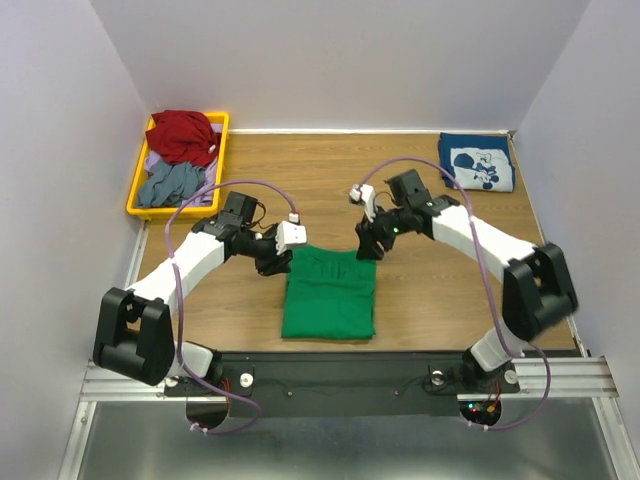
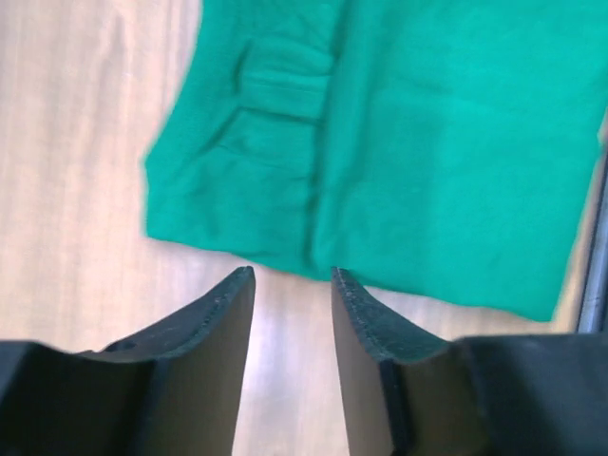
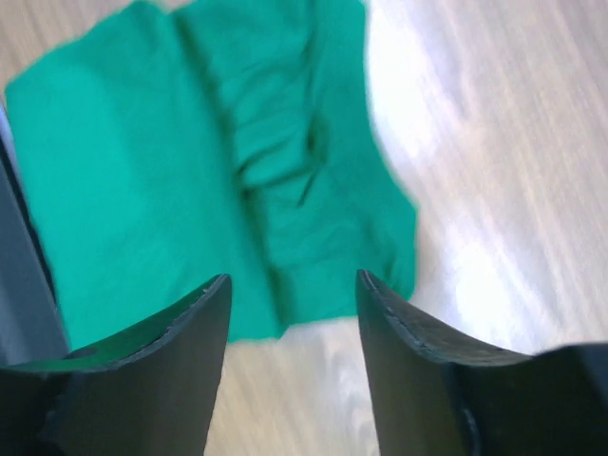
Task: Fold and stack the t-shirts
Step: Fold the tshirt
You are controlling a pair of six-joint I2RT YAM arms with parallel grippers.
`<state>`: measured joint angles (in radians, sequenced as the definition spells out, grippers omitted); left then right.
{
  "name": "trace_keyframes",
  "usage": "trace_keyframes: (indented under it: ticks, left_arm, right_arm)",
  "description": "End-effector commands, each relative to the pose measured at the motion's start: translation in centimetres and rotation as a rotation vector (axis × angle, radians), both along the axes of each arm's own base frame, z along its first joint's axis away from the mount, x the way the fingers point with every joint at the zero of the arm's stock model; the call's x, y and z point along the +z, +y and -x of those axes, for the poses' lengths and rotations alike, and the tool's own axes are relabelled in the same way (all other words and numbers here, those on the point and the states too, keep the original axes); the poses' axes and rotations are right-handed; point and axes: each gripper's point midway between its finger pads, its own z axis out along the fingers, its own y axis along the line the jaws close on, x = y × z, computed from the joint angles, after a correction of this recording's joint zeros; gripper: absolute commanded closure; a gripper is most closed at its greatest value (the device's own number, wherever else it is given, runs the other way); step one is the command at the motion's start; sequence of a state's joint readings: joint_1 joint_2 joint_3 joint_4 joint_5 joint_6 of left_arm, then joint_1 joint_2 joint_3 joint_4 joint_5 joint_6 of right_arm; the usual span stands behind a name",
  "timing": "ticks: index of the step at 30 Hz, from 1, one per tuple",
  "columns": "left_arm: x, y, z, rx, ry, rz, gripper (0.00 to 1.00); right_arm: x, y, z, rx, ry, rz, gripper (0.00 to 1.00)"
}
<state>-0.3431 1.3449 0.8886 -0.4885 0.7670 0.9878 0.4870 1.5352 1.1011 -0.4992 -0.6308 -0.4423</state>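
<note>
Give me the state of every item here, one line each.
green t-shirt: folded, lying flat, wrinkled along its far edge.
navy t-shirt: folded, far right corner.
yellow bin: filled with loose red and grey clothes.
left gripper: open, empty.
right gripper: open, empty.

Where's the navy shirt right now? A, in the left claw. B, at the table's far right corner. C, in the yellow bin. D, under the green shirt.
B: the navy shirt lies folded at the far right corner, apart from the green shirt and the bin.
</note>
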Motion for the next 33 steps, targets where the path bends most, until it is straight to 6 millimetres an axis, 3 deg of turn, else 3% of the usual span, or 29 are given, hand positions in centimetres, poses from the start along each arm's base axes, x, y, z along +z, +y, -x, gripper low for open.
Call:
trace_keyframes:
  ticks: [1, 3, 4, 6, 9, 16, 28, 30, 33]
  left_arm:
    - [2.9, -1.6, -1.1, -0.080, -0.133, 0.044, 0.49]
    - [2.8, -2.8, -1.1, -0.102, -0.127, 0.044, 0.49]
    - [2.9, -4.0, -1.2, -0.125, -0.145, 0.056, 0.49]
    - [2.8, -5.1, -1.0, -0.153, -0.165, 0.053, 0.49]
    - [2.1, -7.1, -0.2, -0.215, -0.201, 0.041, 0.49]
    - [-1.0, -9.5, 1.0, -0.277, -0.148, 0.010, 0.51]
    - [-4.2, -10.8, 1.6, -0.333, -0.096, -0.040, 0.55]
    - [-4.2, -10.9, 1.5, -0.329, -0.092, -0.043, 0.59]
    - [-3.8, -11.3, 1.4, -0.335, -0.101, -0.031, 0.75]
  right_arm:
    - [0.5, 2.3, -2.5, -0.010, 0.123, -0.093, 0.43]
    - [-1.3, 3.6, -3.3, -0.018, 0.230, -0.112, 0.45]
    - [-1.0, 4.3, -4.2, -0.017, 0.237, -0.133, 0.45]
    - [-2.8, 5.0, -4.7, -0.026, 0.303, -0.134, 0.45]
    - [-3.6, 5.7, -5.8, -0.046, 0.325, -0.143, 0.43]
    - [-6.7, 6.2, -5.7, -0.061, 0.423, -0.135, 0.39]
    - [-9.3, 6.3, -5.6, -0.077, 0.465, -0.130, 0.49]
    - [-9.8, 6.2, -5.3, -0.074, 0.481, -0.128, 0.53]
    - [-10.6, 6.2, -4.6, -0.066, 0.511, -0.126, 0.58]
